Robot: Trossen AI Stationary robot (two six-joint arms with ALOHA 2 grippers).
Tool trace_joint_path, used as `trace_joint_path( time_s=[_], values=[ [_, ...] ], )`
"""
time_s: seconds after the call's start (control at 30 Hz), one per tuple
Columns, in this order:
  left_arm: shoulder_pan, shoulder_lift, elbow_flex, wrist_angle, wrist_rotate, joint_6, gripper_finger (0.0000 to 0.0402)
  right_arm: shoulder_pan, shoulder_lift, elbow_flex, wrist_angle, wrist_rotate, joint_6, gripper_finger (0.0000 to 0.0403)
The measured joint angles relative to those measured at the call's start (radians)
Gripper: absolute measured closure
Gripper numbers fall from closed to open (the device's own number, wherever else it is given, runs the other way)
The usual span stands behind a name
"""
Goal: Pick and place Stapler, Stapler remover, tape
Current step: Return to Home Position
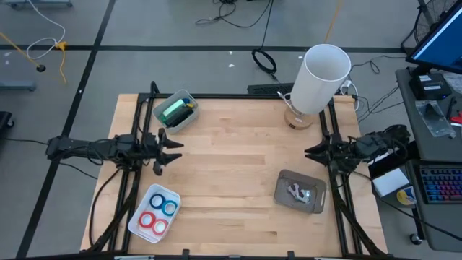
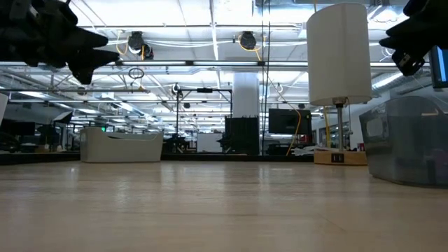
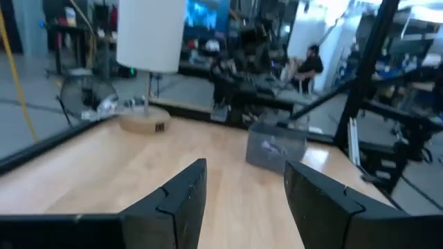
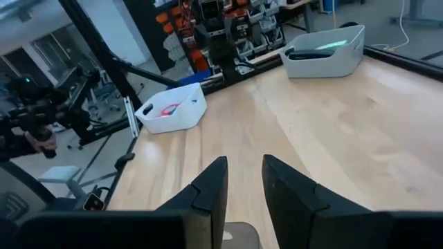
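Observation:
A green and black stapler (image 1: 175,110) lies in a pale bin (image 1: 189,119) at the table's far left. Red and blue tape rolls (image 1: 157,211) lie in a white bin (image 1: 137,220) at the near left. The stapler remover (image 1: 299,192) lies in a grey bin (image 1: 317,204) at the near right. My left gripper (image 1: 175,152) hovers open over the table's left edge, pointing level toward the right. My right gripper (image 1: 309,153) hovers at the right edge, pointing left, its fingers (image 4: 211,183) a narrow gap apart with nothing between them. Both are clear of the bins.
A lamp with a tall white shade (image 1: 323,78) stands on a wooden base (image 1: 299,119) at the far right corner. Bare wood (image 1: 238,159) stretches between the two grippers. Black frame rails (image 1: 137,130) run along the table's left and right edges.

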Motion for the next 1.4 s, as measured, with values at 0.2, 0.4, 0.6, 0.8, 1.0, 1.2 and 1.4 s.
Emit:
trace_joint_path(
  time_s=[0.2,0.4,0.6,0.8,1.0,1.2,1.4],
  values=[
    [0.034,0.003,-0.071,0.104,0.030,-0.023,0.0210,0.000,0.001,-0.102,0.123,0.001,0.023,0.0319],
    [0.091,0.002,-0.072,0.105,0.034,0.026,0.0210,-0.016,0.001,-0.171,0.118,0.001,0.088,0.0320],
    [0.163,0.002,-0.072,0.104,0.034,0.023,0.0211,-0.085,0.000,-0.149,0.070,0.002,0.050,0.0316],
    [0.187,0.002,-0.072,0.105,0.062,0.025,0.0211,-0.145,0.000,-0.108,-0.018,-0.002,0.013,0.0319],
    [0.189,0.002,-0.072,0.101,0.062,0.025,0.0210,-0.157,0.000,-0.174,0.081,-0.052,-0.024,0.0320],
    [0.189,0.002,-0.072,0.092,0.062,0.023,0.0210,-0.157,0.001,-0.331,0.354,-0.229,-0.039,0.0319],
    [0.189,0.002,-0.072,0.093,0.061,0.023,0.0211,-0.176,0.007,-0.371,0.491,-0.252,-0.115,0.0321]
  ],
)
